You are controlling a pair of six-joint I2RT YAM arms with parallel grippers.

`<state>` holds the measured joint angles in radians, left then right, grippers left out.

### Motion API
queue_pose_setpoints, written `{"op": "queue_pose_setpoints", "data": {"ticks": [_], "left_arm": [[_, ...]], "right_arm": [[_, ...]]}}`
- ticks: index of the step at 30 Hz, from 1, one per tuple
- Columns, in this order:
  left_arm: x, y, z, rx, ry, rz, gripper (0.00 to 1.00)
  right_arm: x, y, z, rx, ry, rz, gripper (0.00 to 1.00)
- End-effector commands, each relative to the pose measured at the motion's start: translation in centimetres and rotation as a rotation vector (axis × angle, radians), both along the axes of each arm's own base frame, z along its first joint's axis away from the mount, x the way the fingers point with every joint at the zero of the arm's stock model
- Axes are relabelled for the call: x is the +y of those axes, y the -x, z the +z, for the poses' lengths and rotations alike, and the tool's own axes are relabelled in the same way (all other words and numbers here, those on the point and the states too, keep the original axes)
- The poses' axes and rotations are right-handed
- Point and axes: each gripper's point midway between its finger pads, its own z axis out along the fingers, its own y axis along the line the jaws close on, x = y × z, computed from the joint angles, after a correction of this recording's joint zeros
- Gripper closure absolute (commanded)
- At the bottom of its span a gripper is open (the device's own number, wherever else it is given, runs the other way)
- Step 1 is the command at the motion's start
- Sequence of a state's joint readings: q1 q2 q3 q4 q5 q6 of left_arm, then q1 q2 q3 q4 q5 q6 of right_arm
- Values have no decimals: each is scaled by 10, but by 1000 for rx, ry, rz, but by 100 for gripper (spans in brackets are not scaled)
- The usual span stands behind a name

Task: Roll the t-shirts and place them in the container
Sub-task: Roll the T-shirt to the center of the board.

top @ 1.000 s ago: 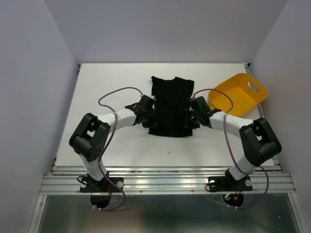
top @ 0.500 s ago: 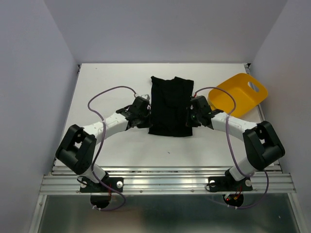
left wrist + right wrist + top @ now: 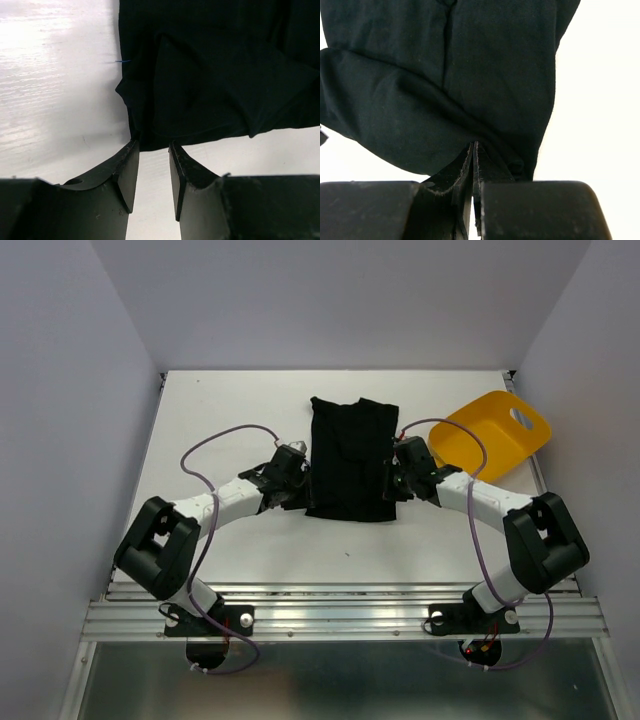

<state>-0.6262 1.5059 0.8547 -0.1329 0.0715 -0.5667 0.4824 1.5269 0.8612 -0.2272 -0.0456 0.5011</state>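
1 black t-shirt (image 3: 350,460) is lying on 1 white table (image 3: 220,405). 1 yellow tub (image 3: 492,435) is sitting at 2 o'clock from the t-shirt. 2 robot arms are reaching in, the left arm (image 3: 225,502) from 8 o'clock and the right arm (image 3: 485,498) from 4 o'clock. 2 grippers are showing, the left gripper (image 3: 152,150) and the right gripper (image 3: 473,147). 2 purple cables are looping up, the left cable (image 3: 235,428) and the right cable (image 3: 440,422).
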Motion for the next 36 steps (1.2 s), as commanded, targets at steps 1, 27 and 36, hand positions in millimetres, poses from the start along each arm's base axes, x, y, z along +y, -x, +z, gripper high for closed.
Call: {"op": "queue_pose_setpoints", "data": {"ticks": [1,27,36], "left_arm": [[-10,-8,-1,-12,47,7,58],[0,-6,3,-48,42,44,100],[5,1,2,-50,53,53,100]], "right_arm": [[11,-3,28,-62,-50,27,92],[34,26,8,6,-83,66,85],[23,22,23,-59,-81,6,65]]}}
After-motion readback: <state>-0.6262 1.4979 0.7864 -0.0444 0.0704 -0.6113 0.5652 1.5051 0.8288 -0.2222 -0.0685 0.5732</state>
